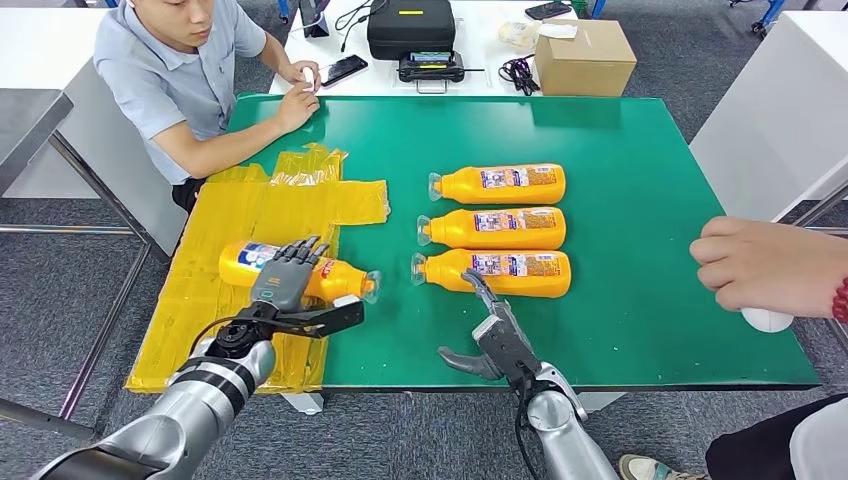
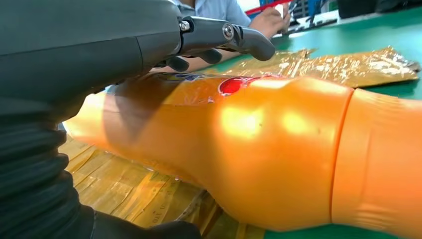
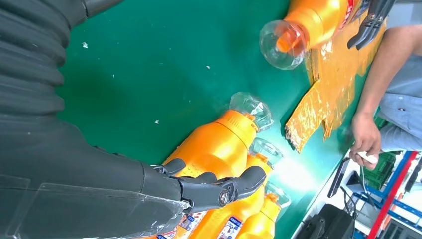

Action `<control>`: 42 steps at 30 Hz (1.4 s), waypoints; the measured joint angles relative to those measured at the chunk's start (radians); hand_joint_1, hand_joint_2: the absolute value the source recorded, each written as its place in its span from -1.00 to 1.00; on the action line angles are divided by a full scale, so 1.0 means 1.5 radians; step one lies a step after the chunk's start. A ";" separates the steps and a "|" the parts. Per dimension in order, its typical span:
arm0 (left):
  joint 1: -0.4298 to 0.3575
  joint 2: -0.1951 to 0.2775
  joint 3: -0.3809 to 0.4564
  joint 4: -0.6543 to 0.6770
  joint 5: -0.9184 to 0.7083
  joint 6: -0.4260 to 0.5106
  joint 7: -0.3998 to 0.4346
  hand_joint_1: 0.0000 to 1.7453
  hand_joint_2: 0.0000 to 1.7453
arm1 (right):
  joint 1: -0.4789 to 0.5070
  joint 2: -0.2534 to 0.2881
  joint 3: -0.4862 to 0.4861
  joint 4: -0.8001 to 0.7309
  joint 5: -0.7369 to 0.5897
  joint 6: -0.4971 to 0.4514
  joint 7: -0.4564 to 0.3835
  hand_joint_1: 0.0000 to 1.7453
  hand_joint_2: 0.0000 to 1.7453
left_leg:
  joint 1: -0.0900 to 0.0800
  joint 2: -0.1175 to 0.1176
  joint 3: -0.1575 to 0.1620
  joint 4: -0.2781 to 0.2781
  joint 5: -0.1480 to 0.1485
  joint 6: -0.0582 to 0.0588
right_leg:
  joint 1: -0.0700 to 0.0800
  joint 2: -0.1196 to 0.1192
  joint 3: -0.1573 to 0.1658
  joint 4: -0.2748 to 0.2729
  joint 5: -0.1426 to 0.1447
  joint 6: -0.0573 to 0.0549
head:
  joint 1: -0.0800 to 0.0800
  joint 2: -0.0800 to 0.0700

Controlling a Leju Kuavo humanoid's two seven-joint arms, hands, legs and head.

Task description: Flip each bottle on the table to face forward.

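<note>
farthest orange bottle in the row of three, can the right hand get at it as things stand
Probably not directly. The right hand sits at the nearest orange bottle, and the middle one also lies between it and the farthest orange bottle; it would have to reach over both.

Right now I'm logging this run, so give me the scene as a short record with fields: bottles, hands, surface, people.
bottles: three orange bottles in a row lying on their sides, caps toward the yellow sheet; a fourth bottle lies on the sheet
left hand: left hand rests over the fourth bottle
right hand: right hand by the nearest row bottle, fingers apart
surface: green table, yellow sheet over its edge
people: seated person; another person's hand
</note>
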 joint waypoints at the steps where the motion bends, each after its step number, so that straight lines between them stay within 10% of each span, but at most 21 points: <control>1: -0.001 0.000 0.001 0.001 0.000 -0.006 0.000 -1.00 1.00 | 0.000 0.000 0.000 0.000 0.001 0.000 0.000 -1.00 1.00 | 0.000 0.000 0.000 0.000 0.000 0.000 | 0.000 0.000 0.000 0.000 0.000 0.000 | 0.000 0.000; 42: 0.003 -0.024 0.017 -0.009 -0.039 -0.007 -0.024 -1.00 1.00 | 0.007 0.001 -0.017 -0.004 0.026 -0.014 0.000 -1.00 1.00 | 0.000 -0.001 0.005 0.000 0.000 0.000 | 0.000 0.000 0.005 0.000 0.000 0.000 | 0.000 0.000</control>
